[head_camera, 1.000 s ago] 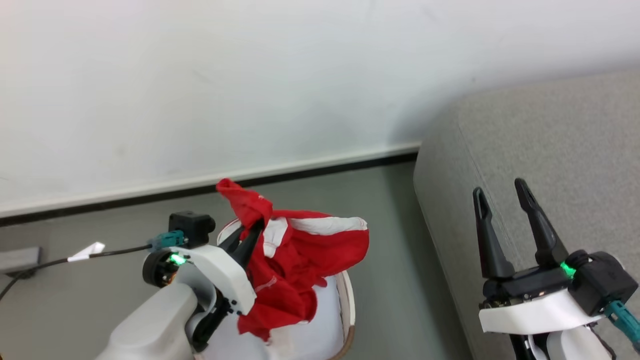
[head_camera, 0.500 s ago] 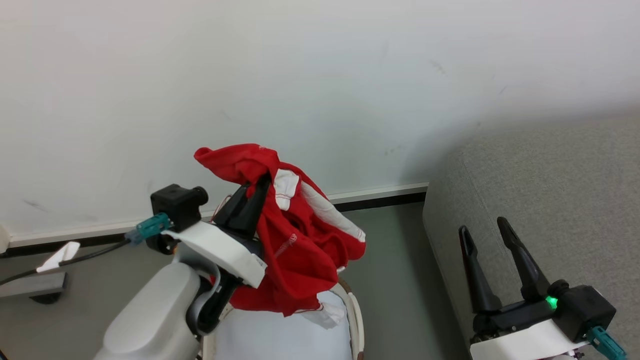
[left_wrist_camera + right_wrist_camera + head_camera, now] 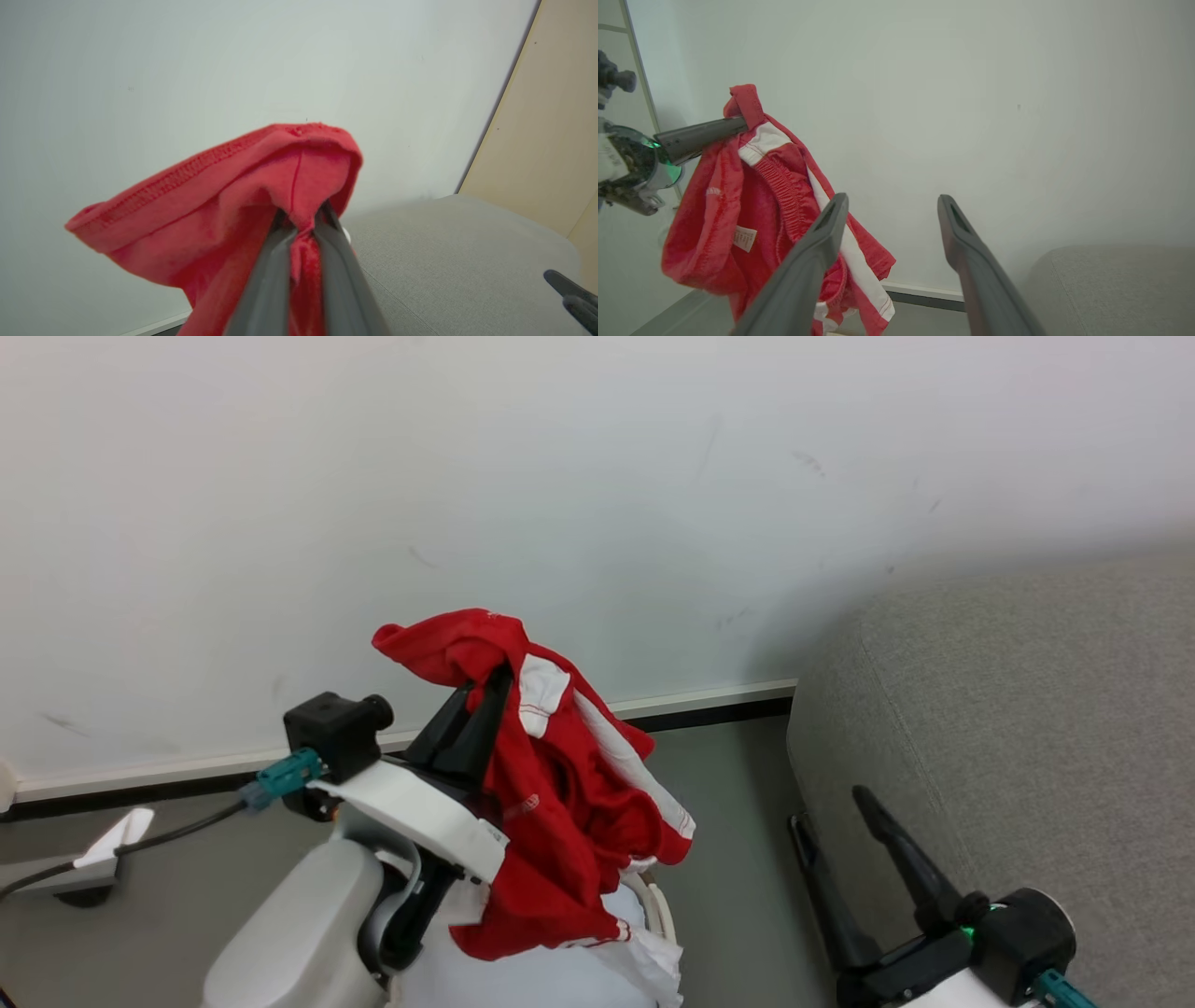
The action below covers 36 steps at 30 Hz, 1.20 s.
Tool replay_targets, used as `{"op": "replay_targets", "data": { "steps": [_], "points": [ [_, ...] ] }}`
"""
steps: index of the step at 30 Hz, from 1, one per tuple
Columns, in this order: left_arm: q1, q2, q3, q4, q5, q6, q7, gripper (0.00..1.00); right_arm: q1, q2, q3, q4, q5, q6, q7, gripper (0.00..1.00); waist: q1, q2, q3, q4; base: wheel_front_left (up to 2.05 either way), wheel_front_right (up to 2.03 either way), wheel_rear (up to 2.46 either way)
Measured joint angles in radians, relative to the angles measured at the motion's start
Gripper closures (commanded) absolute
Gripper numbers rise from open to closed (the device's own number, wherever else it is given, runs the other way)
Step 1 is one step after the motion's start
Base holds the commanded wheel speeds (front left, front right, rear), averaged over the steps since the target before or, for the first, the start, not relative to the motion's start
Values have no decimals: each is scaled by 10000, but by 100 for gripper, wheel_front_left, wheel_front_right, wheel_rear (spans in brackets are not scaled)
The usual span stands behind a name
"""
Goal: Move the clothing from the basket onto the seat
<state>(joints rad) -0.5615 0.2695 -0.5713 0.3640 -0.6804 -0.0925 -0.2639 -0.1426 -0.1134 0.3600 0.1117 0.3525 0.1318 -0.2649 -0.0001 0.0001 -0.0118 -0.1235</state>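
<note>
While you verify this state, note that the left gripper [image 3: 498,683] is clamped onto a red fold of the clothing [image 3: 560,821], its two dark fingers pressed together with cloth between them (the left wrist view confirms the pinch). You will find the clothing hanging in the air from that grip, above the basket [image 3: 661,915]. Its lower hem lies over the basket's pale lining, and contact cannot be determined. The seat [image 3: 1027,709] stands to the robot's right, apart from the garment, with bare floor [image 3: 738,803] between them. The right gripper [image 3: 829,807] has its fingers spread wide, holds nothing, and sits just beside the seat's front edge. For markings, refer to the right wrist view: a small white label [image 3: 745,238] hangs inside the garment, and pale lettering [image 3: 713,191] is printed on the red cloth. Both are too small to read. A white wall [image 3: 597,476] stands behind.
</note>
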Motion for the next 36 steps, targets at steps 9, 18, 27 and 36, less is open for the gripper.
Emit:
{"op": "replay_targets", "data": {
  "steps": [9, 18, 27, 36],
  "points": [
    [-134, -169, 6, 142, 31, -86, 0, 100, -609, -420, 2094, 834, 86, 0, 0, 0, 0, 0, 137, 120, 0, 0, 0],
    [-486, -510, -328, 376, 59, -184, 27, 100, -2195, -332, 4090, 3325, 67, 0, 0, 0, 2, 0, 183, 408, 0, 0, 0],
    [-691, -951, -897, 196, 77, -263, 176, 100, -3103, 244, 4798, 5093, 270, 0, 0, 0, 2, 0, 174, 911, 0, 0, 0],
    [-850, -1298, -1476, -267, -46, -305, 529, 100, -3523, 512, 4861, 6381, 483, 0, 0, 0, 2, 0, 175, 1617, 0, 0, 0]
  ]
}}
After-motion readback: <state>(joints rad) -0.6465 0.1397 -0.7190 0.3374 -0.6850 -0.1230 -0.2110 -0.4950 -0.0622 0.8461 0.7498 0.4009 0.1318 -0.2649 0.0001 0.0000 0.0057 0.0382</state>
